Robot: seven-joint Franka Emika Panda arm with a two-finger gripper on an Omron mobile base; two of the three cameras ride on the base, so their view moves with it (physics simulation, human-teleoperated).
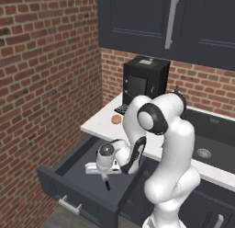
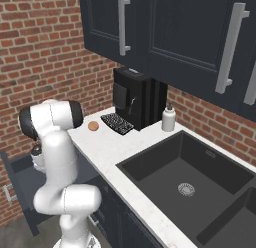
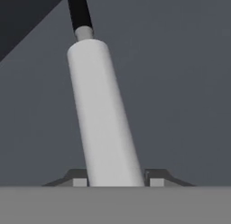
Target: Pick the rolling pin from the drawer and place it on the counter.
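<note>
The rolling pin (image 3: 106, 114), a light grey-white cylinder with a black handle at its far end, runs up from between my fingertips in the hand view. My gripper (image 3: 117, 182) is shut on it, one finger (image 3: 80, 181) against each side. In the left base view the gripper (image 1: 104, 175) is down inside the open dark drawer (image 1: 69, 185), and one black handle of the pin (image 1: 107, 183) pokes out below the hand. The drawer (image 2: 20, 179) shows behind the arm in the right base view. The white counter (image 1: 98, 123) (image 2: 115, 147) runs just above the drawer.
A black coffee machine (image 1: 146, 80) (image 2: 137, 99) stands at the counter's back, with a small round brown item (image 1: 116, 119) (image 2: 93, 125) in front of it. A dark sink (image 2: 190, 172) is inset to the right and a white bottle (image 2: 169, 118) stands beside the machine. Brick wall lies to the left.
</note>
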